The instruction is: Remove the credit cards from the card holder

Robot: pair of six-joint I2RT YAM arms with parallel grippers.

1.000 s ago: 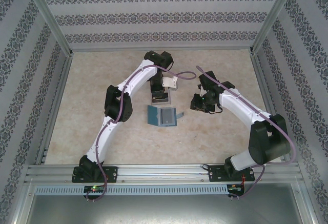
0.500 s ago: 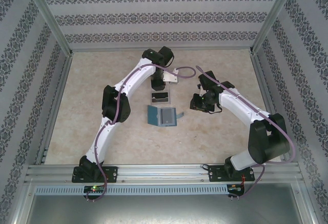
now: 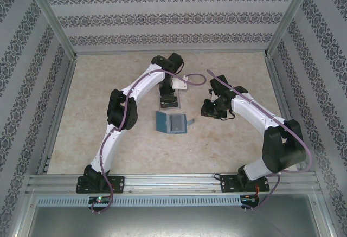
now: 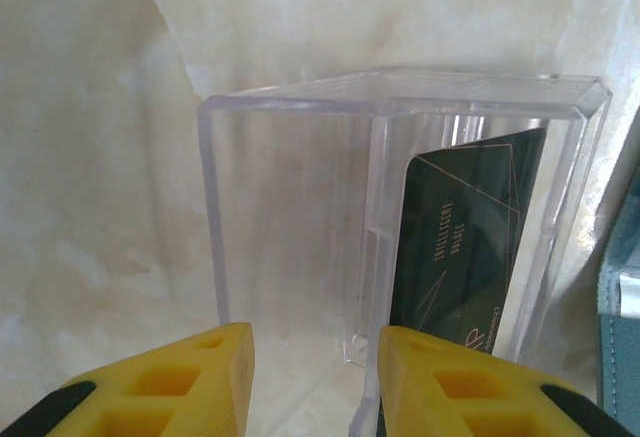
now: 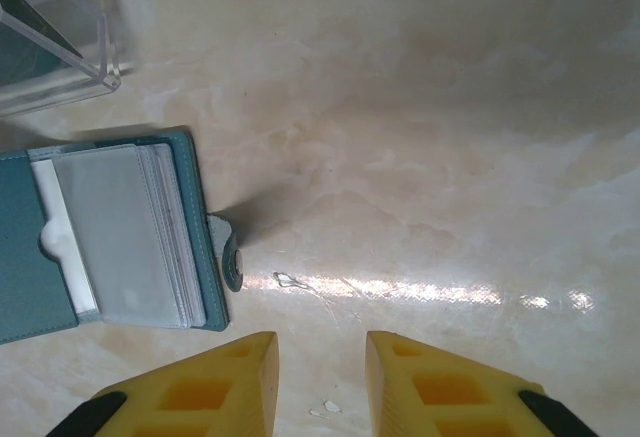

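Your left fingers (image 4: 315, 357) stand moderately apart with nothing between them; past the gap you look down onto the near end of the clear plastic tray (image 4: 215, 217). The tray lies straight ahead of these fingers on the pale marbled worktop (image 5: 450, 157). A thin divider runs along the tray, splitting it into two compartments. In the compartment ahead of the right-hand finger, one dark credit card (image 4: 460, 247) with fine gold lettering leans against the tray's right wall. The compartment ahead of the left-hand finger holds nothing. At the far right of these fingers, beyond the tray wall, a strip of the teal card holder (image 5: 20, 257) comes into sight.

Seen from above, the card holder lies open like a book on the worktop, on the near side of the tray and between your two sets of fingers. Tray and holder are close but apart.

Your right fingers (image 5: 320, 367) are parted by a narrow gap and hold nothing; bare worktop shows between them. The open holder lies ahead and to the left of them. Its strap tab (image 5: 228, 257) with a small snap is the nearest part, just beyond the left-hand finger. A pale grey stack (image 5: 115, 227) sits in the holder's right half; you cannot tell cards from sleeves there. The tray's corner sits farther ahead on the left.
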